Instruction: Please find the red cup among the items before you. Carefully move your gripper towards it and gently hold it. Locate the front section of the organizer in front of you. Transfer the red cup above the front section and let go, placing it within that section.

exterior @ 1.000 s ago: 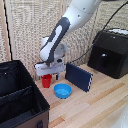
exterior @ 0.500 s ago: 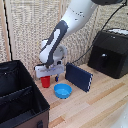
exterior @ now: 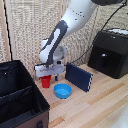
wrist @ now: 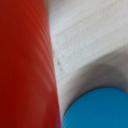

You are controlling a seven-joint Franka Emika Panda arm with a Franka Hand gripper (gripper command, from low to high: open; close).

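Observation:
The red cup (exterior: 45, 82) stands upright on the wooden table, just to the exterior view's right of the organizer (exterior: 30, 82). My gripper (exterior: 48, 76) is lowered right over the cup, its white block above the rim and its fingers down beside the cup. They are open and not gripping it. In the wrist view the red cup (wrist: 22, 60) fills one side, very close, and no fingers show. The organizer is a black fabric box split by a divider, and its nearer compartment (exterior: 17, 107) is open at the top.
A shallow blue bowl (exterior: 63, 90) sits on the table next to the cup and also shows in the wrist view (wrist: 97, 110). A dark blue flat panel (exterior: 79, 76) stands behind the bowl. A black appliance (exterior: 111, 52) is at the exterior view's right.

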